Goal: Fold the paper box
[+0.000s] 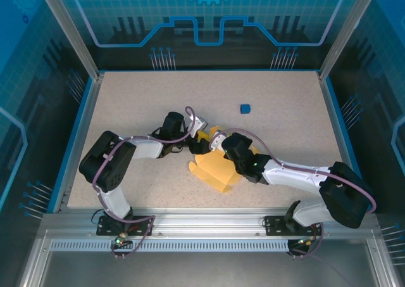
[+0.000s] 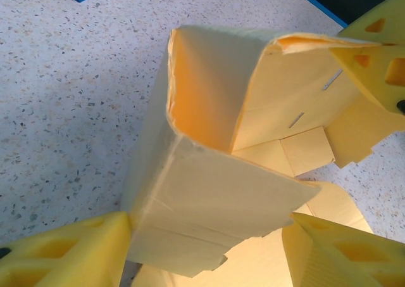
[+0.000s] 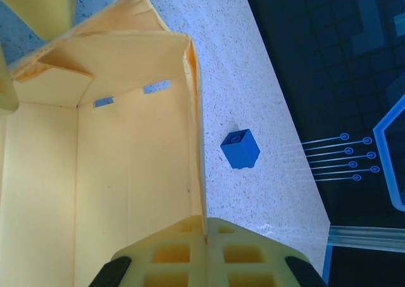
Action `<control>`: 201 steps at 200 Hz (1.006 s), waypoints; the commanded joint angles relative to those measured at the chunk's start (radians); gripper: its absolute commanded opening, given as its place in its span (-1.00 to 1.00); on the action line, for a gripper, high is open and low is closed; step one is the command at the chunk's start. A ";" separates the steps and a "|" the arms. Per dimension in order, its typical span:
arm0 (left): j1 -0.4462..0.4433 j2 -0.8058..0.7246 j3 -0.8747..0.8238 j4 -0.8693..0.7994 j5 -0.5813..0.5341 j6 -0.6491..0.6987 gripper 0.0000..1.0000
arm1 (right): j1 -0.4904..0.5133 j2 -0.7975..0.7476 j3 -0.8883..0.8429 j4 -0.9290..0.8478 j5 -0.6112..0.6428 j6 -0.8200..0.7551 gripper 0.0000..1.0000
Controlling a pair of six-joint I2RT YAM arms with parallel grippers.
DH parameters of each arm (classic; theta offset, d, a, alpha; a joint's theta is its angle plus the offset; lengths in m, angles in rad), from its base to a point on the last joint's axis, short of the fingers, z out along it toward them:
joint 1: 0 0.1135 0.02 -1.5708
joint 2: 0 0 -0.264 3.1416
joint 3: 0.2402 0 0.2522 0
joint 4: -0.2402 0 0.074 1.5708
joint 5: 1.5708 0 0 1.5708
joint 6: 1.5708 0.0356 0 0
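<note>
near the middle of the speckled table (image 1: 139, 97), a shade toward its near edge: the paper box (image 1: 216, 173), pale yellow card, part folded, with loose flaps spread flat on the surface toward the near edge.

from the left wrist, the same paper box (image 2: 209, 198) with walls raised into an open-topped sleeve, deeper orange inside, bowed at one corner. two thin slots cut in an inner wall. more flaps lying flat on the surface beyond and below.

left gripper (image 1: 202, 141) at the far-left side of the box, reaching in from the left edge of the table. fingers (image 2: 69, 255) set apart, one on either side of the nearest raised wall, left gripper (image 2: 207, 227) straddling it. one pad right against the card; contact on the other side impossible to judge. not pinched shut.

right gripper (image 1: 219, 149) over the box, coming in from the right edge of the table. from its own wrist, right gripper (image 3: 204, 222) with both fingers (image 3: 168, 255) pressed together on the top rim of an upright wall of the paper box (image 3: 114, 173), card edge running straight into the seam between them. clamped on the card.

toward the far edge, right of the middle, well apart from the box and both grippers: a small blue cube (image 1: 245, 108), sitting flat on the surface, blue cube (image 3: 240, 149) just beyond the clamped wall in the right wrist view.
</note>
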 commanded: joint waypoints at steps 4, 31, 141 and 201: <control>0.034 -0.032 -0.019 0.038 0.042 -0.027 0.39 | -0.014 -0.018 0.019 -0.011 -0.005 0.021 -1.00; 0.056 -0.077 -0.043 0.048 0.039 -0.031 0.51 | -0.016 -0.022 0.017 -0.012 -0.006 0.021 -1.00; 0.108 -0.007 0.044 -0.086 -0.004 -0.021 0.36 | -0.016 -0.012 0.025 -0.014 -0.010 0.025 -1.00; 0.059 0.076 0.105 -0.090 0.095 -0.004 0.33 | -0.016 -0.006 0.034 -0.015 -0.012 0.023 -1.00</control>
